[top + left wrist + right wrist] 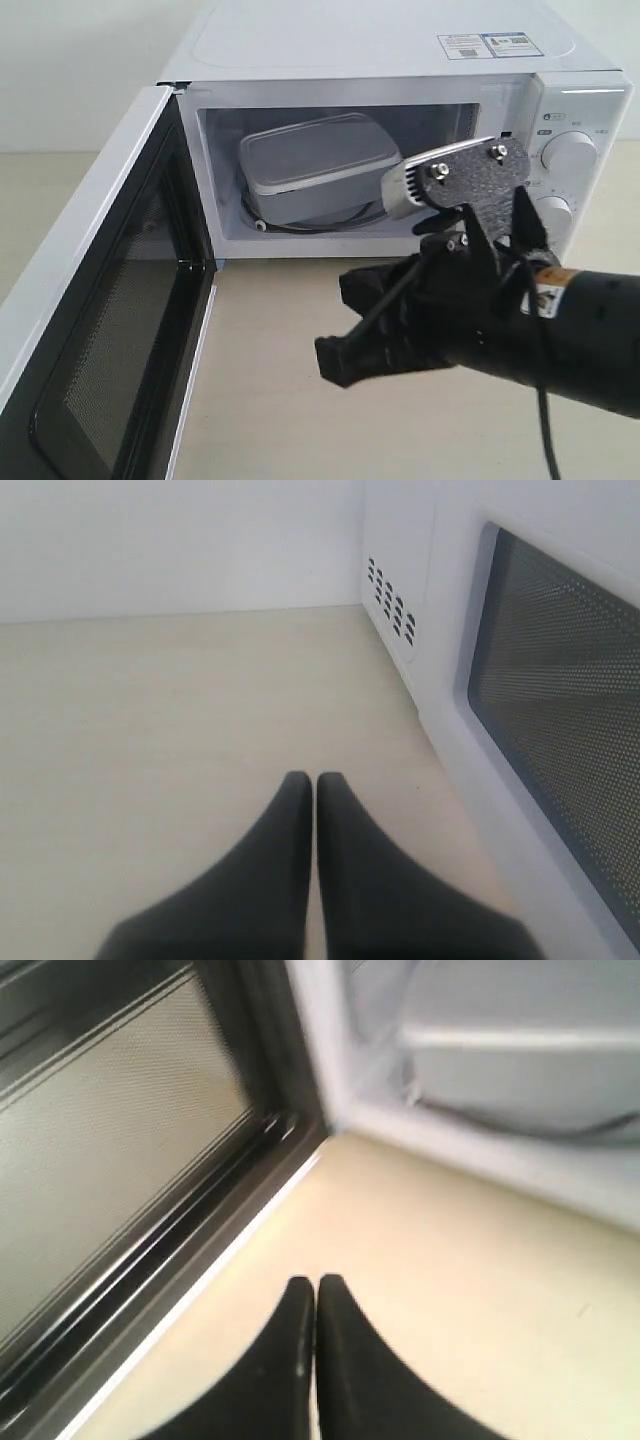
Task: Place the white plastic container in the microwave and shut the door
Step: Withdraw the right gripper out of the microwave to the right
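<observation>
Microwave (380, 40) stands on pale table (280, 330), cavity exposed; its top is cut off at the frame edge. Door (60, 290) swung fully open toward the left, lower end out of frame, black mesh inner face showing. Right arm's black bulk blocks the lower right of the exterior view and part of the lower knob (562, 212). White plastic container (310, 155) sits inside the cavity, left of centre, lid on; its near right corner is hidden behind the arm's metal bracket. Right gripper (316, 1285) closed and empty, over the table just outside the cavity. Left gripper (315, 785) seen only by its wrist camera: fingertips pressed together, nothing held, beside the door's outer window
</observation>
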Controlling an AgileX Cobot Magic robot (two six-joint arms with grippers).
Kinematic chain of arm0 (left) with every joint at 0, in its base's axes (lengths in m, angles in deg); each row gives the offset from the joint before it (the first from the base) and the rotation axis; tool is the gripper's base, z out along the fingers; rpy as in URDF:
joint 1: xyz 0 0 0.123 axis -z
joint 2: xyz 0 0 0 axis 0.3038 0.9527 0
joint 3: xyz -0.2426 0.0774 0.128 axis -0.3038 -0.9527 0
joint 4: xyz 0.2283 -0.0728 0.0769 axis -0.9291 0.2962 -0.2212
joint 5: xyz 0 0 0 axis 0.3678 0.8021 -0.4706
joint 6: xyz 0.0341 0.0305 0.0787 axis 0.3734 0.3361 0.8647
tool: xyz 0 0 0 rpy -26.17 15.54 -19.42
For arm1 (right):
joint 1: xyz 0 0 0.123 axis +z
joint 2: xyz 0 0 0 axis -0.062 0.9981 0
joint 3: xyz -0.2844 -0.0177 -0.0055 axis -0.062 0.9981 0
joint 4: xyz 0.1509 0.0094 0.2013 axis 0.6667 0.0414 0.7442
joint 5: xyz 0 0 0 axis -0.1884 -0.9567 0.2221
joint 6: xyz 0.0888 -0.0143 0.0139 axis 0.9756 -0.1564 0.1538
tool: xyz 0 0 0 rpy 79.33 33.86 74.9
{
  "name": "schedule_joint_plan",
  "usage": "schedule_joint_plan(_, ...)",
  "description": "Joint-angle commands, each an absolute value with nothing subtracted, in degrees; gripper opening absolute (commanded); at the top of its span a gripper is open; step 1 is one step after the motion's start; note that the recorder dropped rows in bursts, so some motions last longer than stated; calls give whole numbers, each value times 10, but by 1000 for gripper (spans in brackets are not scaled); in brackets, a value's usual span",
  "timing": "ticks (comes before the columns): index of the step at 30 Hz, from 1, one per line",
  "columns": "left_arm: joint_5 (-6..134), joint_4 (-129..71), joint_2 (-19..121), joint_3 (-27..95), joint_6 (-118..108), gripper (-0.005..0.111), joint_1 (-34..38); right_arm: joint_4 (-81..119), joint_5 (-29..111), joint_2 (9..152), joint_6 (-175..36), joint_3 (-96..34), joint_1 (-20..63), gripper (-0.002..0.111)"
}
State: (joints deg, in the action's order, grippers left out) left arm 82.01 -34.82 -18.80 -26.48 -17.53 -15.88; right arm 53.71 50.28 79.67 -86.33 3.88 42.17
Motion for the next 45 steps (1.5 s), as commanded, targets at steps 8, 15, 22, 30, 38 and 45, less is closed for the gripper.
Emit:
schedule_joint_plan(8,818,-349,-189,-267,-173,4,-160,534,167,603,-842,43,422,0)
schedule_joint_plan(15,818,-349,-189,-267,-173,4,-160,525,146,519,-825,65,422,0)
schedule_joint_plan(22,818,-349,-189,-267,-173,4,-160,525,146,482,-825,102,422,0)
schedule_joint_plan(30,818,-349,-189,-267,-173,4,-160,525,153,473,-825,124,422,0)
schedule_joint_plan(38,818,-349,-189,-267,-173,4,-160,525,169,473,-830,125,422,0)
schedule_joint_plan(45,818,-389,-189,-267,-169,4,-160,525,173,473,-838,125,422,0)
